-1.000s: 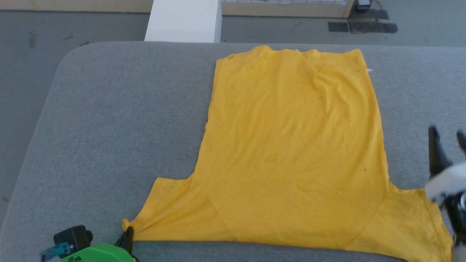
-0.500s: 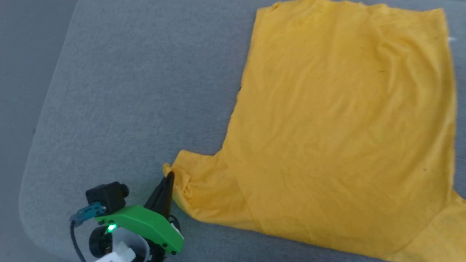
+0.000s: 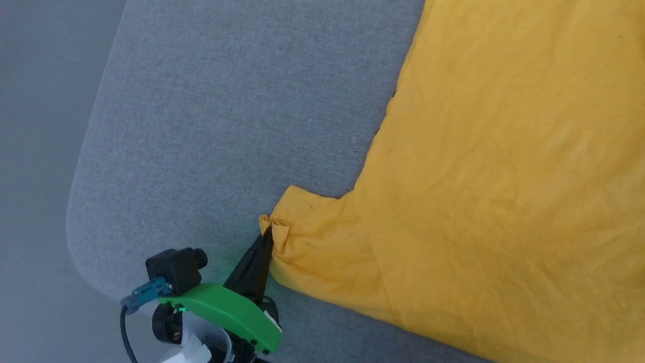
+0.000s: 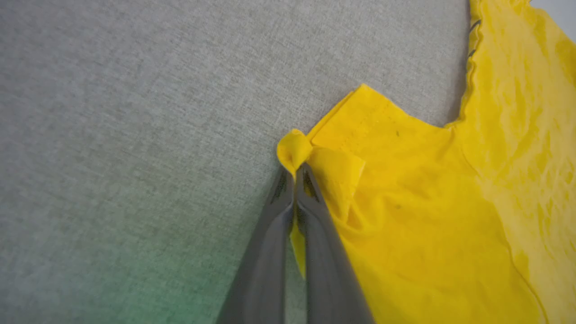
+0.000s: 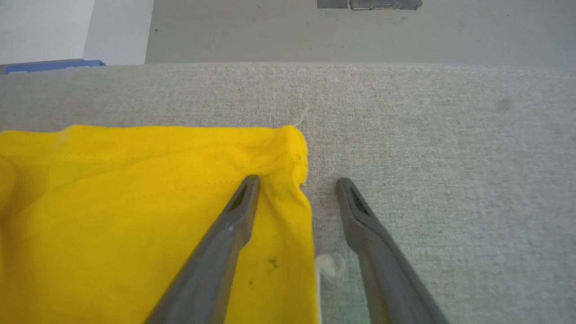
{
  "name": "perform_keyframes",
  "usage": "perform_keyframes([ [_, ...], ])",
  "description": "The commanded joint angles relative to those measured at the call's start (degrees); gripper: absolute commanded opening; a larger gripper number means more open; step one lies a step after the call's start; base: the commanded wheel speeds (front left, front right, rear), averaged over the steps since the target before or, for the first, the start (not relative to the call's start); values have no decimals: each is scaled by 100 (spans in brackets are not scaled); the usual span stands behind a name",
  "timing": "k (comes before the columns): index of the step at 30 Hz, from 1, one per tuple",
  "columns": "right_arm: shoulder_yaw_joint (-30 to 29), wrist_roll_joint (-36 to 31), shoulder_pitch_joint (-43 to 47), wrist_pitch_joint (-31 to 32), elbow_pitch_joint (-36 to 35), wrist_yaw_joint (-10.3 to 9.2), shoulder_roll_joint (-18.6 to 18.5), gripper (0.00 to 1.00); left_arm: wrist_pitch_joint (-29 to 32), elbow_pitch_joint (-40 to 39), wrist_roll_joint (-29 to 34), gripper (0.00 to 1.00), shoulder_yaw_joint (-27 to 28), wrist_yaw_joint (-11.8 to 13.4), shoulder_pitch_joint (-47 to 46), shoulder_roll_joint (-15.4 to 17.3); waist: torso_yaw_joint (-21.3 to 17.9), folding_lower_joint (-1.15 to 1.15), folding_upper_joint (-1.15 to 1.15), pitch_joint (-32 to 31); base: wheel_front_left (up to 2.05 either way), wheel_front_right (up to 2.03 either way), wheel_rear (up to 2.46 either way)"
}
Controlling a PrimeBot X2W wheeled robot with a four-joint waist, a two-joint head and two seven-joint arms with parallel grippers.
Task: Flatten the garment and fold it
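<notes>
Your shirt [image 3: 504,176] lay spread flat, plain yellow side up, on the grey padded table [image 3: 227,101], with one short sleeve [image 3: 322,252] reaching toward the table's rounded corner. Your left gripper [image 4: 294,173] had its fingers pressed together on the cuff corner of that sleeve, and a small bunch of cloth poked out past the tips. Your right gripper [image 5: 298,184] stood wide open astride another edge of the shirt near a corner, one finger over the yellow cloth and the other over bare table, holding nothing, with a wisp of white fluff [image 5: 330,265] just beside that edge.
</notes>
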Motion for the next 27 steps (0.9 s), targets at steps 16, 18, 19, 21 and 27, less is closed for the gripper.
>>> perform_keyframes([
  [16,408,554,1801,-2106,-1722,-8,189,0,-52,287,17,0,109,127,22,83,-430,-1,0,-715,0,0,0],
  [18,264,723,2316,-2692,-1884,-8,339,0,-34,295,3,0,146,174,95,130,-600,-1,0,-974,0,0,0],
  [19,184,788,2525,-2870,-1946,-8,409,0,-19,293,-1,0,156,195,131,153,-671,-1,0,-1074,0,0,0],
  [21,-3,906,3005,-3171,-2087,-8,568,0,31,282,-12,0,175,245,211,209,-832,-1,0,-1284,0,0,0],
  [27,-614,1082,4393,-3371,-2558,-8,1088,0,134,213,-63,0,241,365,456,348,-1276,-1,0,-1795,0,0,0],
])
